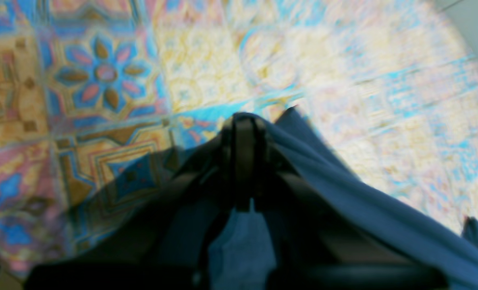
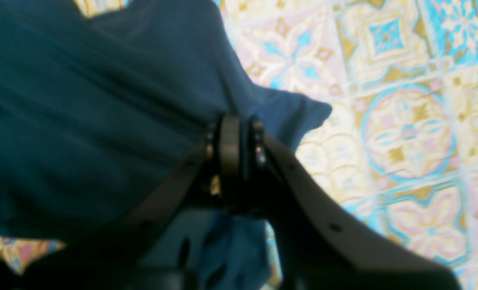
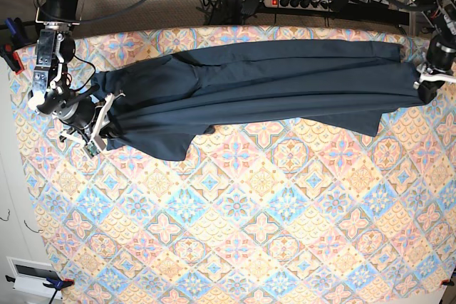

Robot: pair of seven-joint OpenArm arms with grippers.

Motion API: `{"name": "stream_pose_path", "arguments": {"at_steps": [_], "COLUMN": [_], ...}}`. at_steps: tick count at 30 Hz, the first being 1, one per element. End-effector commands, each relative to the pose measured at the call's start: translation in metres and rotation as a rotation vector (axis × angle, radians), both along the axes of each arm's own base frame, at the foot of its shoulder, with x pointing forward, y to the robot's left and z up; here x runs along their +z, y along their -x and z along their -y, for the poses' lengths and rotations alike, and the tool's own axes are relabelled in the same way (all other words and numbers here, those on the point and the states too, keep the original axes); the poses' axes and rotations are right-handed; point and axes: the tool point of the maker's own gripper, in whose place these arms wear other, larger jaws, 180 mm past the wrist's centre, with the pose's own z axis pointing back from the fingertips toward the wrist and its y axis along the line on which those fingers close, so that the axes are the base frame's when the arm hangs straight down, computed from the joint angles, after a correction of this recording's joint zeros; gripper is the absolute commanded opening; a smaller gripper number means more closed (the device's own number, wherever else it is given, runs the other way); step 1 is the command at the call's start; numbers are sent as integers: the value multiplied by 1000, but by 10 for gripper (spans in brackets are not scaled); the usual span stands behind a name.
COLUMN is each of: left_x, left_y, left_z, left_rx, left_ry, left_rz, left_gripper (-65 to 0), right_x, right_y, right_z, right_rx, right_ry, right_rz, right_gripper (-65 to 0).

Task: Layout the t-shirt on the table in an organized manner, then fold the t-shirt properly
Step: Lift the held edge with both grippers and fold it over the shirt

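Covering nearly the whole base view, the bench (image 3: pixel 235 233) with its pastel tile-patterned cloth carries only one thing, and most of its near half is bare pattern. Along the far edge the t-shirt (image 3: pixel 263 80) stretches as one long dark navy band from close to the far corner on the right arm's side to the far corner on the left arm's side, pulled lengthwise and sagging into folds and a hanging flap toward each end; this looks like a spreading pull, each end drawn outward so the cloth can settle flat before any fold is made. It is not yet laid out neatly: the fabric is bunched along its length, not open in a shirt shape. At the side edge near one end of the band, the right hand (image 2: pixel 235 135) is clenched on a pinch of the navy cloth, which drapes away from its closed jaws over the pattern. At the opposite far corner the left hand (image 1: pixel 245 133) is likewise clamped tight on the shirt, fabric wrapping over its tip and trailing off beside it, though that wrist view is blurred.
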Motion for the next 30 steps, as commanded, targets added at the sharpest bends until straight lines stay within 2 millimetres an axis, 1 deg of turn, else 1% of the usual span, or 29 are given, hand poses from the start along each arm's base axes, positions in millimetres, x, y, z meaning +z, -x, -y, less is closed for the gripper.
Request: {"name": "stream_pose_path", "arguments": {"at_steps": [1, 2, 3, 5, 6, 7, 10, 12, 13, 14, 15, 16, 17, 20, 22, 23, 24, 26, 29, 30], "left_x": [10, 2, -6, -27, -35, -40, -52, -60, -65, -68, -72, -75, -78, -83, -81, -78, -75, -67, -53, -48], "left_y": [-9, -12, -16, -25, -27, -28, -27, -27, -28, -28, -26, -22, -18, -10, -9, -8, -7, -9, -14, -15], "left_z": [-12, -13, -10, 4, 11, 14, 23, 32, 39, 43, 45, 47, 48, 53, 50, 45, 42, 35, 31, 29], "left_rx": [19, 25, 18, -26, -52, -68, -108, -148, -178, -202, -216, -225, -233, -257, -251, -233, -210, -169, -128, -118], "left_ry": [-32, -23, -13, 0, -2, -15, -50, -73, -86, -102, -110, -107, -101, -71, -70, -73, -57, -17, 55, 74], "left_rz": [36, 20, 0, -53, -84, -108, -168, -207, -229, -250, -269, -293, -315, -373, -375, -365, -350, -300, -208, -182], "left_gripper": [-650, -650, -650, -650, -650, -650, -650, -650, -650, -650, -636, -609, -567, -396, -314, -283, -264, -262, -262, -262], "right_x": [6, 3, 0, -5, -5, -6, -15, -18, -19, -21, -23, -23, -22, -10, 5, 14, 25, 42, 43, 47], "right_y": [-1, 2, 4, 8, 9, 10, 21, 23, 24, 25, 25, 25, 24, 20, 17, 16, 15, 11, 8, 2], "right_z": [10, 10, 7, -1, 1, 1, 2, 5, 9, 14, 18, 21, 24, 33, 42, 48, 54, 56, 46, 42], "right_rx": [-6, -3, 5, 34, 46, 57, 68, 67, 66, 64, 63, 64, 60, 34, 2, -16, -35, -51, -63, -62], "right_ry": [31, 31, 30, 34, 49, 59, 69, 87, 115, 147, 174, 201, 220, 235, 245, 254, 264, 272, 236, 225], "right_rz": [15, 6, -3, -20, -26, -31, -65, -72, -76, -81, -85, -83, -79, -44, -2, 25, 53, 107, 126, 143], "right_gripper": [-648, -648, -648, -648, -648, -648, -647, -646, -639, -621, -599, -571, -537, -434, -396, -385, -382, -382, -382, -382]}}
